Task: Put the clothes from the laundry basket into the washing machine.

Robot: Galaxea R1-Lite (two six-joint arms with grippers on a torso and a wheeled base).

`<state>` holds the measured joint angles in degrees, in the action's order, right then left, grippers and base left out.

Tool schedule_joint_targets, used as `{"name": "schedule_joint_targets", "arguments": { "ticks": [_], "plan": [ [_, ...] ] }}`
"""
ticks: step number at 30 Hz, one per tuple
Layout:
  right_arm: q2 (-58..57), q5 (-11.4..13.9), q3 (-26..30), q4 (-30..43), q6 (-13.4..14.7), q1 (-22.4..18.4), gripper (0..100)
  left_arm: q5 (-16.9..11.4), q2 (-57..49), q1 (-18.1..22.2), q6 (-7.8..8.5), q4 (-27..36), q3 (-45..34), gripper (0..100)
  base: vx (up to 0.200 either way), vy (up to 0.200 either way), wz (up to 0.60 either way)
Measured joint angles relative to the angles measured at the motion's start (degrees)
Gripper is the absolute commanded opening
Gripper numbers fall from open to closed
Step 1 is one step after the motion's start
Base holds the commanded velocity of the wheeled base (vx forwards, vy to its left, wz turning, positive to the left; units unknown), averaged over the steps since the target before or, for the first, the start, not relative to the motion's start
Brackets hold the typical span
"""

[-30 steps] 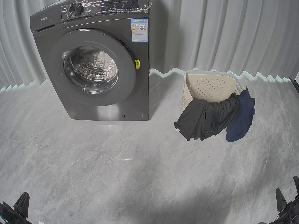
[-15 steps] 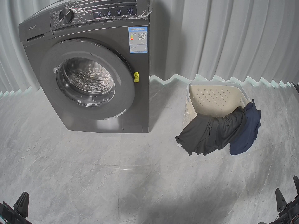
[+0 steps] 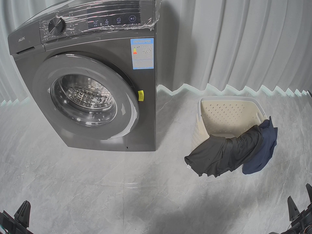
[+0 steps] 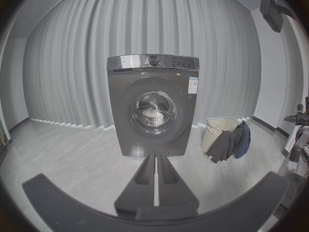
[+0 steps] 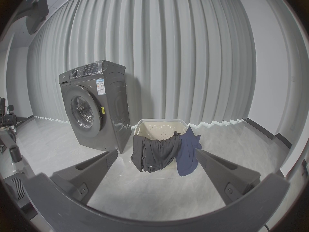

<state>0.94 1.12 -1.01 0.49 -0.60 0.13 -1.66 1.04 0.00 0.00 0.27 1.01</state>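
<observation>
A grey front-loading washing machine [image 3: 94, 82] stands on the floor at the left, its round glass door [image 3: 85, 98] shut. To its right sits a cream laundry basket [image 3: 227, 111] with a dark grey garment [image 3: 224, 153] and a navy garment [image 3: 261, 150] draped over its front rim. My left gripper [image 4: 156, 169] is shut and empty, low down and pointing at the washing machine [image 4: 153, 105]. My right gripper [image 5: 156, 163] is open and empty, low down and facing the basket [image 5: 162, 129] with the grey garment [image 5: 154, 152] and the navy garment [image 5: 188, 153].
Pale pleated curtains [image 3: 234, 33] hang behind the machine and basket. A wide stretch of grey marble-look floor [image 3: 130, 192] lies between me and both.
The whole head view has shifted: machine and basket sit lower and larger in the picture, so the camera has moved closer. The clothes lie the same on the basket.
</observation>
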Motion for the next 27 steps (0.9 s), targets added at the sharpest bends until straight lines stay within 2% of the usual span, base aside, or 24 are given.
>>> {"name": "schedule_joint_targets", "arguments": {
  "ticks": [3,27],
  "plan": [
    [0.0,-0.01,0.0,0.02,0.0,-0.09,100,0.0,0.0,0.0,0.13,-0.02,0.0,0,0.0,0.0,0.0],
    [0.0,-0.01,0.0,0.05,0.0,-0.06,100,0.07,0.0,0.0,0.1,0.0,0.0,0,0.0,-0.2,0.0]
  ]
}}
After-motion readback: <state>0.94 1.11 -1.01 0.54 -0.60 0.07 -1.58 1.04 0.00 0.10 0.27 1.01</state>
